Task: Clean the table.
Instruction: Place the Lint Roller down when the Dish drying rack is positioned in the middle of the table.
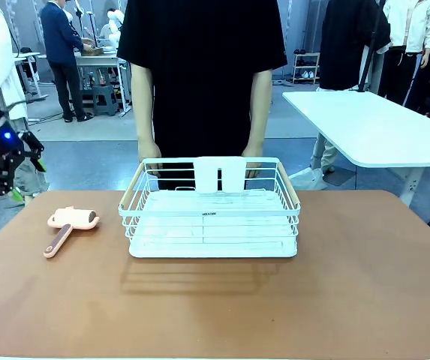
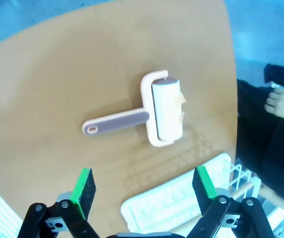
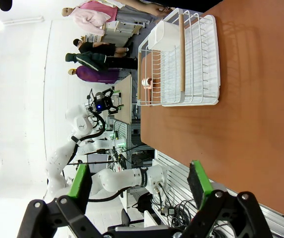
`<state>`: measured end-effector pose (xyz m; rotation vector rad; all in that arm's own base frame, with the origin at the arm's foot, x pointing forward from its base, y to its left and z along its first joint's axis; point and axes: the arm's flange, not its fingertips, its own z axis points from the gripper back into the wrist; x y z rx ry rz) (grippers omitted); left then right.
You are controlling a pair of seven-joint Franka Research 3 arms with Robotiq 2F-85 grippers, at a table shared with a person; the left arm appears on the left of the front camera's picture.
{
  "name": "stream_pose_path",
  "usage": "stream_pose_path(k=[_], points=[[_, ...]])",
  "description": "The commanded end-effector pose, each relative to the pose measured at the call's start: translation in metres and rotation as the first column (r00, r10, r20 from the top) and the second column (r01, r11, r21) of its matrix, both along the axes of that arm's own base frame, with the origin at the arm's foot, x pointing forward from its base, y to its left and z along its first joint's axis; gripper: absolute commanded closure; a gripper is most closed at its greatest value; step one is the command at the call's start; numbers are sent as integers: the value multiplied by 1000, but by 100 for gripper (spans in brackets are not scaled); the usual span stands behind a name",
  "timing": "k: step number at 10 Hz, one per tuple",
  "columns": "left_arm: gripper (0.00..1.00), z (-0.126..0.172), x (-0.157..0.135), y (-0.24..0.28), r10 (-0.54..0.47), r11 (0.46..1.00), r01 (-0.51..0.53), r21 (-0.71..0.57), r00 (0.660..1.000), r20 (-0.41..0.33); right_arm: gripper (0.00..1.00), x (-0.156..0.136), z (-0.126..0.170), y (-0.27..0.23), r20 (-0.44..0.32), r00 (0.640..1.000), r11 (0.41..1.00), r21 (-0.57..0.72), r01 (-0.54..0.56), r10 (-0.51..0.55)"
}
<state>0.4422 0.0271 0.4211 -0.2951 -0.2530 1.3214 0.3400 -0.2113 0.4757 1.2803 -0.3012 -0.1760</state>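
One lint roller (image 1: 70, 225), one wire rack (image 1: 213, 214), one table (image 1: 365, 285).

Ahead of your left gripper's (image 2: 144, 191) spread fingers (image 2: 84, 188) the worktop (image 1: 365, 277) lies bare up to the lint roller (image 2: 151, 114). The wire rack (image 1: 213, 217) blocks the side. Your right fingers (image 3: 197, 179) point past the table's edge.

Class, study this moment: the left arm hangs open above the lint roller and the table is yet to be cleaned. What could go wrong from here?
1. The lint roller has a slim handle lying flat on the table; the open left gripper may slip off it or scrape the top.
2. The wire rack sits mid-table beside the roller, so a sweep could knock it.
3. The person's hands rest at the rack's far edge, near any reach.
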Motion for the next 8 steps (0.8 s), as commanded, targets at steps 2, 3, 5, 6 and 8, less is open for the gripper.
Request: stream_pose_path(k=[2,3,5,6,8], points=[[0,31,-3,-8,-4,1000,4,1,1000,-12,0,-2,2,1,14,1000,1000,8,-8,8],[0,15,-2,-4,-13,1000,13,-5,1000,-8,0,-2,2,1,14,1000,1000,8,-8,8],[0,15,-2,-4,-13,1000,13,-5,1000,-8,0,-2,2,1,14,1000,1000,8,-8,8],[0,15,-2,-4,-13,1000,13,-5,1000,-8,0,-2,2,1,14,1000,1000,8,-8,8],[0,15,-2,-4,-13,1000,13,-5,1000,-8,0,-2,2,1,14,1000,1000,8,-8,8]])
